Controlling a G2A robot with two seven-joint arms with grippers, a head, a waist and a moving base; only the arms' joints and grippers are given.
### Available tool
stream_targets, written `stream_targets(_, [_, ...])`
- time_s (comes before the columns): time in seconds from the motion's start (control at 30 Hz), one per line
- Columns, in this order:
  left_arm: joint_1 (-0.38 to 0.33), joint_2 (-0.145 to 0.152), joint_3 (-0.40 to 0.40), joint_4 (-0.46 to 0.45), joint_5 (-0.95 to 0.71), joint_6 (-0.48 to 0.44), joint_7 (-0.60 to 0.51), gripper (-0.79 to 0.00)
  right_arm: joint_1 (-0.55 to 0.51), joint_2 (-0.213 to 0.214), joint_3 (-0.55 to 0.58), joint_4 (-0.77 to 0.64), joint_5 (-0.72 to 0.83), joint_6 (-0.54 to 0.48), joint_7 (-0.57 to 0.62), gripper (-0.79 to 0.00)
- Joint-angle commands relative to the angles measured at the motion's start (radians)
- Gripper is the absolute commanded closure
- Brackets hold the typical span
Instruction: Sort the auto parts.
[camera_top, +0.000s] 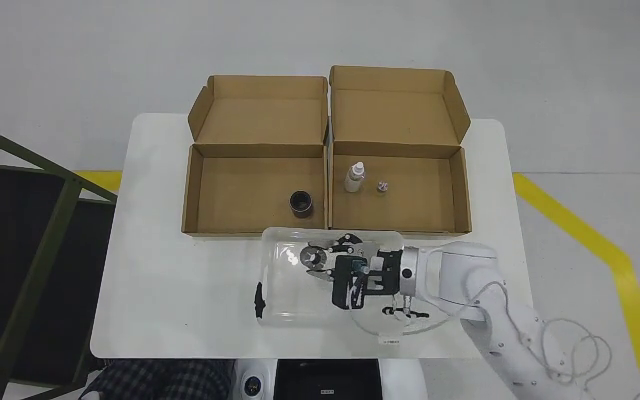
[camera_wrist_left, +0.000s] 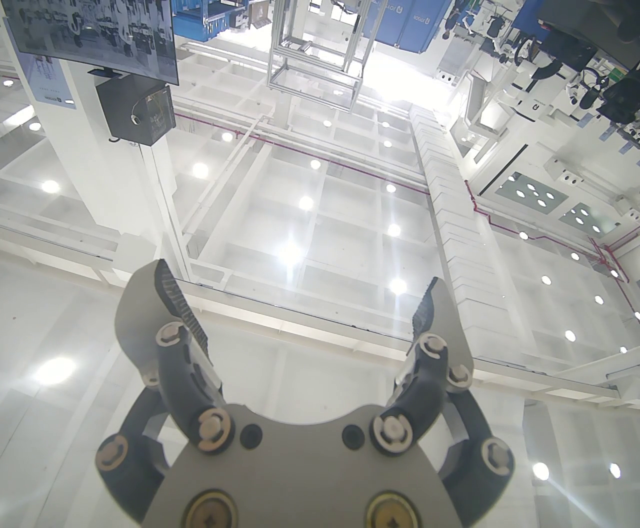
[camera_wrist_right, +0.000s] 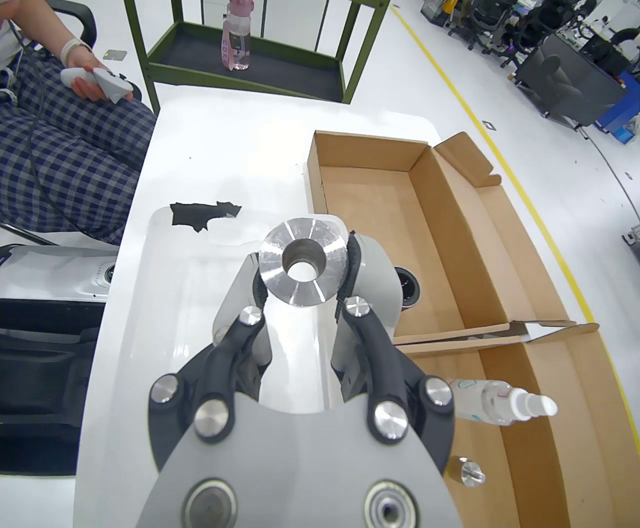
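Between the ridged pads of the right end effector (camera_wrist_right: 301, 292) sits a silver machined metal ring with a round bore (camera_wrist_right: 302, 267), clamped by its rim and held above a clear plastic tray (camera_wrist_right: 165, 280) on the white table (camera_wrist_right: 240, 130). Off one side of the fingertips lies an open brown cardboard box (camera_wrist_right: 380, 210) holding a dark cylindrical sleeve (camera_wrist_right: 407, 287). Back toward the wrist, a second cardboard box (camera_wrist_right: 575, 380) holds a white spray bottle (camera_wrist_right: 495, 400) and a small metal nut (camera_wrist_right: 465, 472).

The ring probably belongs with the nut. To place it well, raise it above both the tray wall and the box wall, carry it sideways level, lower it close to the box floor beside the nut, then release, since a round part dropped on edge would likely roll.

The left end effector (camera_wrist_left: 300, 300) points upward, fingers apart and holding nothing.
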Motion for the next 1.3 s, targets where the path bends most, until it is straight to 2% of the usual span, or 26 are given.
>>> stream_targets(0.0, [0.0,0.0,0.0,0.0,0.0,0.0,0.0,-0.785,-0.006,0.003,0.02,-0.015,0.011,0.007,-0.01,0.0])
stream_targets(0.57, [0.0,0.0,0.0,0.0,0.0,0.0,0.0,-0.785,-0.052,0.024,0.144,-0.049,0.074,0.025,-0.071,0.0])
stream_targets(1.27, [0.0,0.0,0.0,0.0,0.0,0.0,0.0,-0.785,-0.066,0.034,0.207,-0.02,0.132,0.082,-0.138,0.0])
